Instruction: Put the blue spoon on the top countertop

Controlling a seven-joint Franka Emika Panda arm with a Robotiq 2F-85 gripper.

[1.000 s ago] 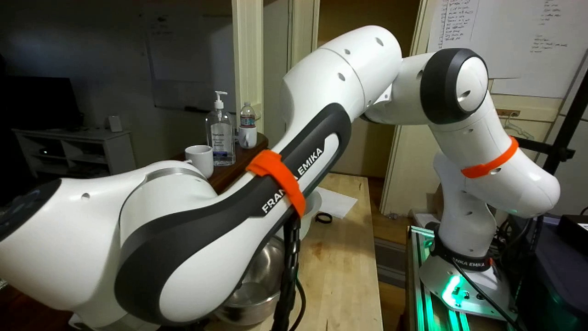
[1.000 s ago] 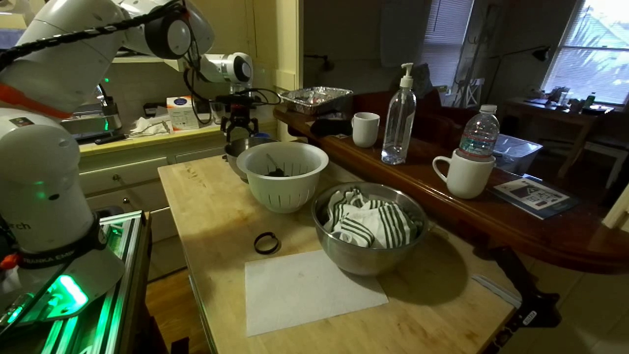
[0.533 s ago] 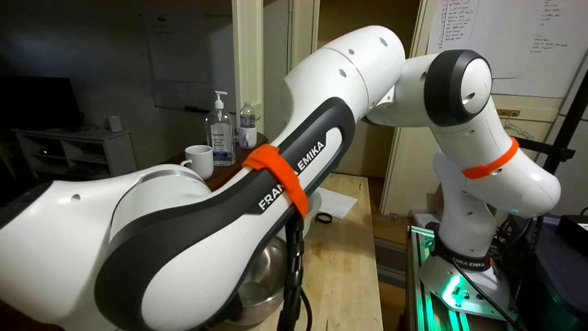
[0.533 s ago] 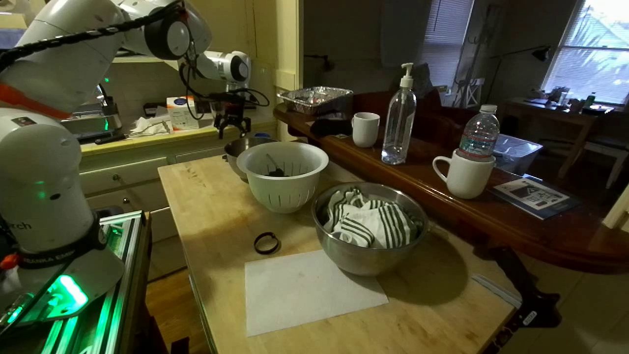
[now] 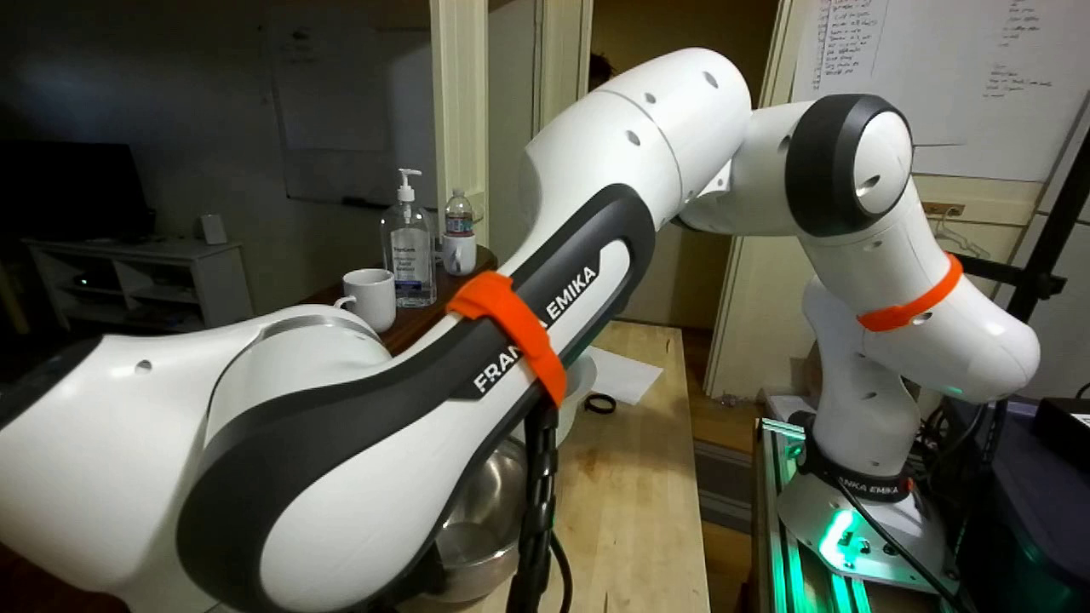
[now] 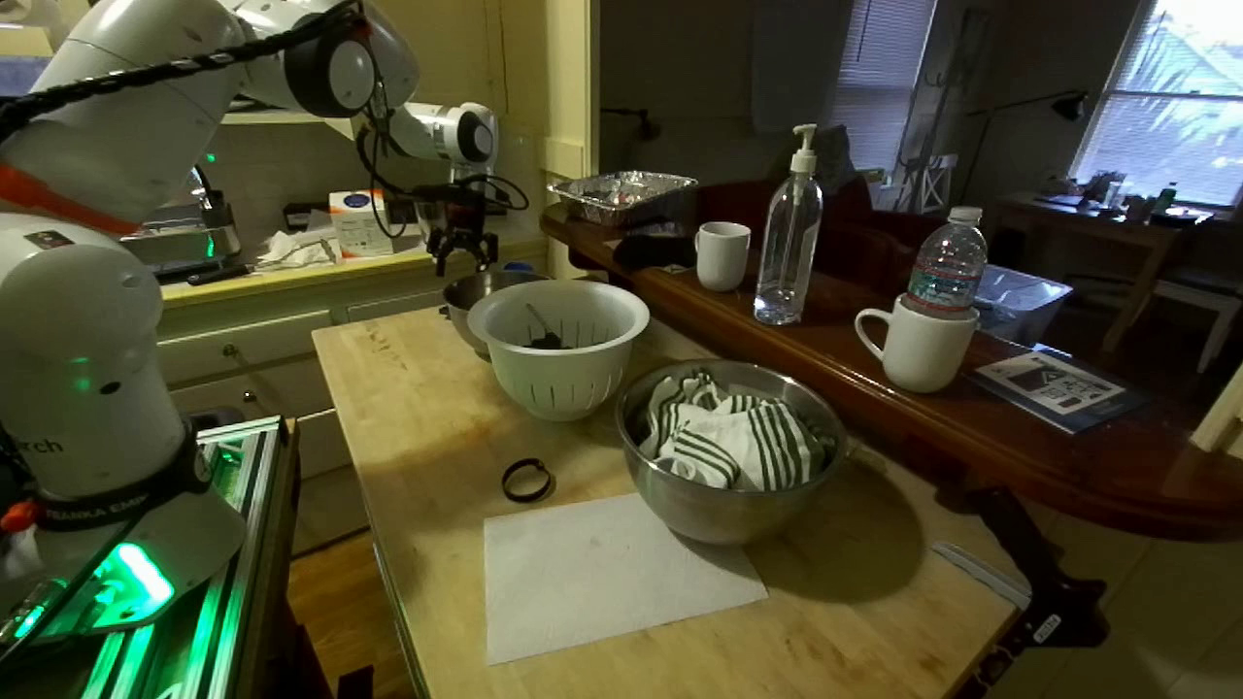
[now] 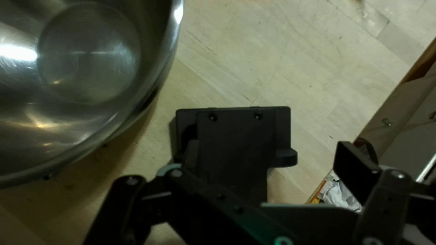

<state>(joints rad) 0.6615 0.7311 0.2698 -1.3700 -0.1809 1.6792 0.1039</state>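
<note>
gripper (image 6: 462,265) hovering just beside steel bowl (image 7: 85,78); jaws gaping wide, holding nothing; prob. hanging high so it's clearing rim | likely blue spoon (image 6: 519,266) peeking past far rim; can't tell what's propping it | top countertop (image 6: 833,338) not bearing it yet

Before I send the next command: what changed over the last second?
The gripper has shifted slightly to picture left in an exterior view, its jaws open; nothing was visibly grasped or released. A dark shape, perhaps someone's head, has appeared behind the arm in an exterior view. The colander, towel-filled bowl and the pump bottle on the top countertop stayed put.
</note>
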